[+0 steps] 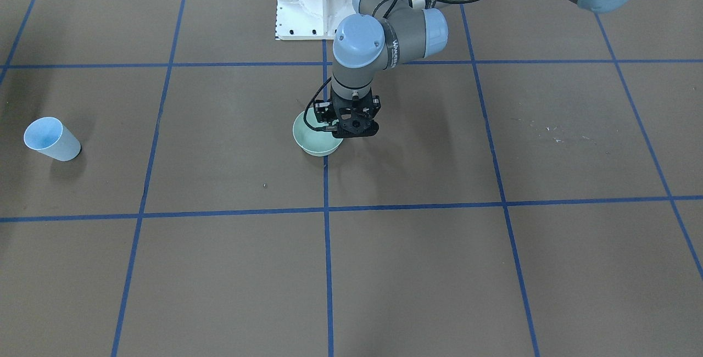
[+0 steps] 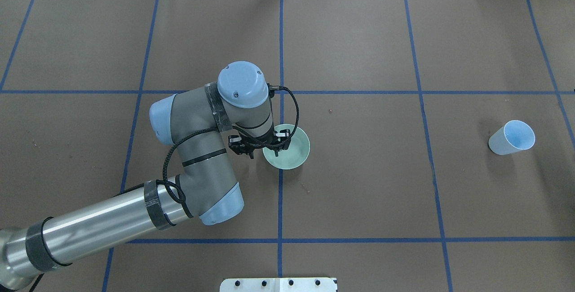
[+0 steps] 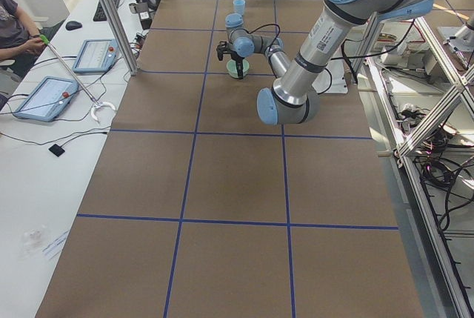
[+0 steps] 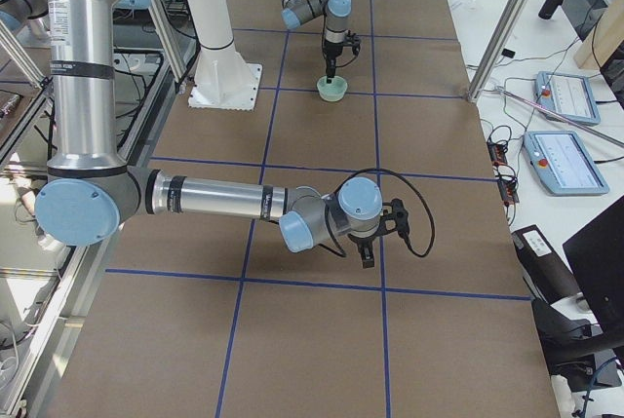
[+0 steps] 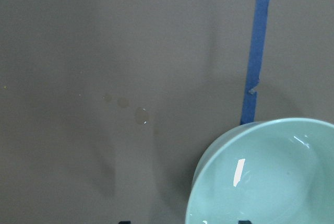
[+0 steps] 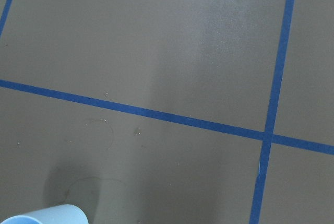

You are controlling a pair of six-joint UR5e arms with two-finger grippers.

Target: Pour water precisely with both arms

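Reaching in from the left side of the overhead view, the left arm bends down over the middle of the brown bench. Its left tool points down at the left edge of a pale green bowl. The tool is spread wide and is holding nothing. In the left wrist view the two dark fingertips peek in at the bottom, one over the bench and one over the inside of the bowl, with the rim between them. The bowl sits right on a blue tape line that runs from near to far. Of the water, only a few small wet spots show on the bench, just left of the bowl in the left wrist view. The inside of the bowl has a white shine, but I cannot tell if there is water in it. A light blue cup stands far off to the right, well apart from the bowl, and I cannot tell if it has water in it. The right arm shows best in the right side view, big and near, stretched low over the bench. Its right tool points down, and it is spread wide. The right wrist view shows the cup's rim at its bottom left corner.
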